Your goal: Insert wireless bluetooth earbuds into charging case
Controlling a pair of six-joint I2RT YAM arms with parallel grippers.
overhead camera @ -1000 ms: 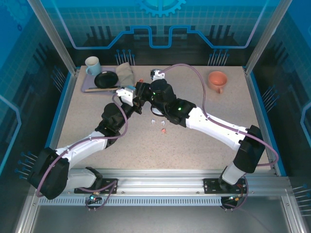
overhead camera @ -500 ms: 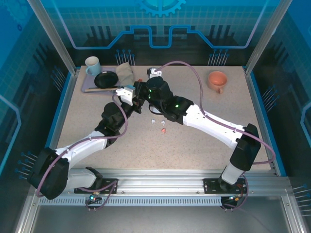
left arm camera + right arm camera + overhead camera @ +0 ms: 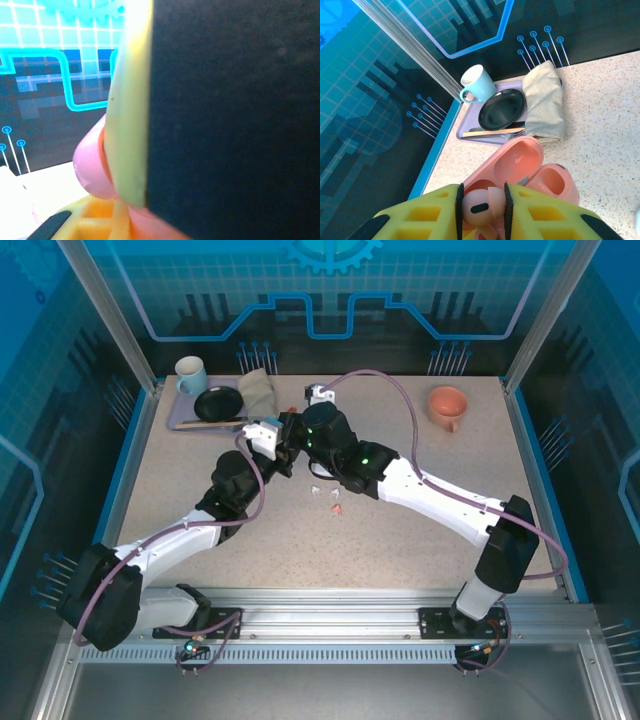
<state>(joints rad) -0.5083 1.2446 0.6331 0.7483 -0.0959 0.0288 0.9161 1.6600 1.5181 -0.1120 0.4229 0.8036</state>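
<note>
An open coral-pink charging case [image 3: 520, 165] hangs above the table, its lid [image 3: 554, 182] hinged back. In the left wrist view my left gripper [image 3: 283, 440] is shut on the pink case [image 3: 91, 170], pinched between a yellow finger [image 3: 127, 125] and its black pad. My right gripper [image 3: 481, 207] is shut on a coral-pink earbud [image 3: 482, 204], which sits right at the near cavity of the case. Both grippers meet at the back middle of the table [image 3: 303, 432]. Loose white [image 3: 315, 488] and pink [image 3: 338, 508] earbuds lie on the table just in front of them.
A purple tray [image 3: 470, 136] at the back left holds a pale mug [image 3: 477, 82], a black plate [image 3: 502, 108], a folded cloth [image 3: 545, 100] and cutlery. An orange mug [image 3: 447, 405] stands at the back right. Blue panels wall the table.
My right gripper has stayed almost still with the pink earbud, right at the case. The left arm has barely moved.
</note>
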